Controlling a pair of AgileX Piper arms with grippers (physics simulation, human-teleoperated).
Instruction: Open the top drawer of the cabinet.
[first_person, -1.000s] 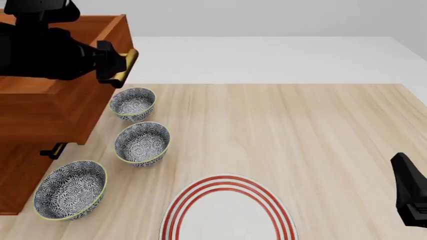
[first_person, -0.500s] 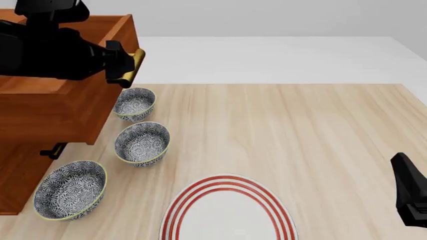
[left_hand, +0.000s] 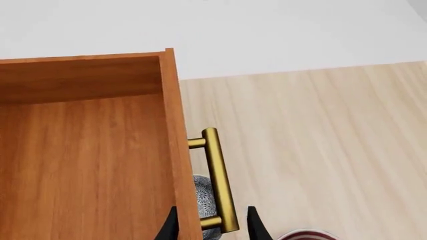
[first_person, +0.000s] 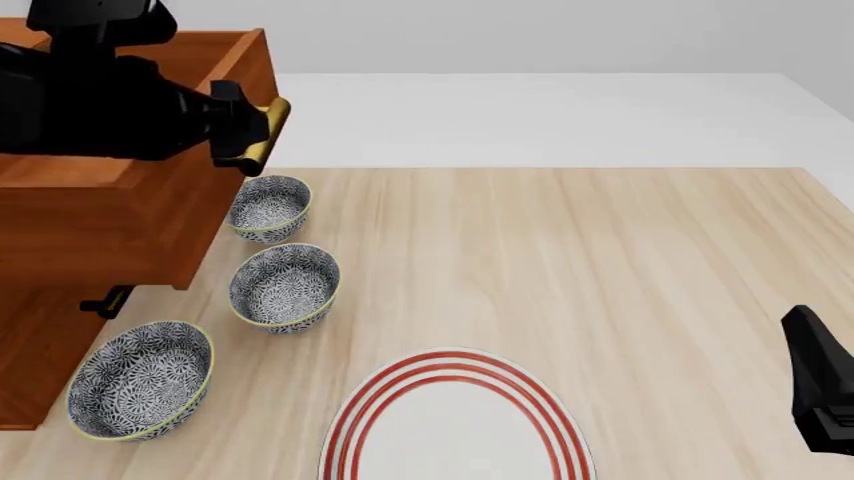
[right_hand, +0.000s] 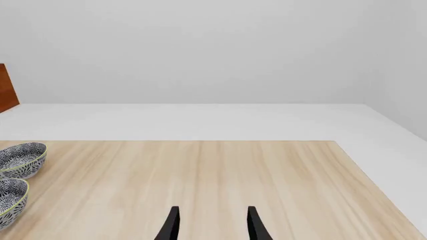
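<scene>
The cabinet (first_person: 34, 350) stands at the table's left edge. Its top drawer (first_person: 134, 215) is pulled out toward the table's middle, and its bare wooden inside (left_hand: 87, 160) shows in the left wrist view. The drawer's brass bar handle (first_person: 271, 118) (left_hand: 217, 170) lies between the fingers of my left gripper (first_person: 247, 128) (left_hand: 212, 227). Those fingers stand apart, one on each side of the bar, as wide as the idle right one's. My right gripper (first_person: 814, 370) (right_hand: 212, 225) hangs open and empty over the table's near right corner.
Three patterned bowls (first_person: 267, 207) (first_person: 283, 285) (first_person: 140, 378) sit in a row just right of the cabinet, partly under the open drawer. A red-ringed white plate (first_person: 454, 365) lies at the front middle. A lower drawer's handle (first_person: 107, 300) sticks out below.
From a second ago to half a second ago the top drawer slid slightly further out, with my left gripper on its handle. Nothing has moved since. The right arm is still.
</scene>
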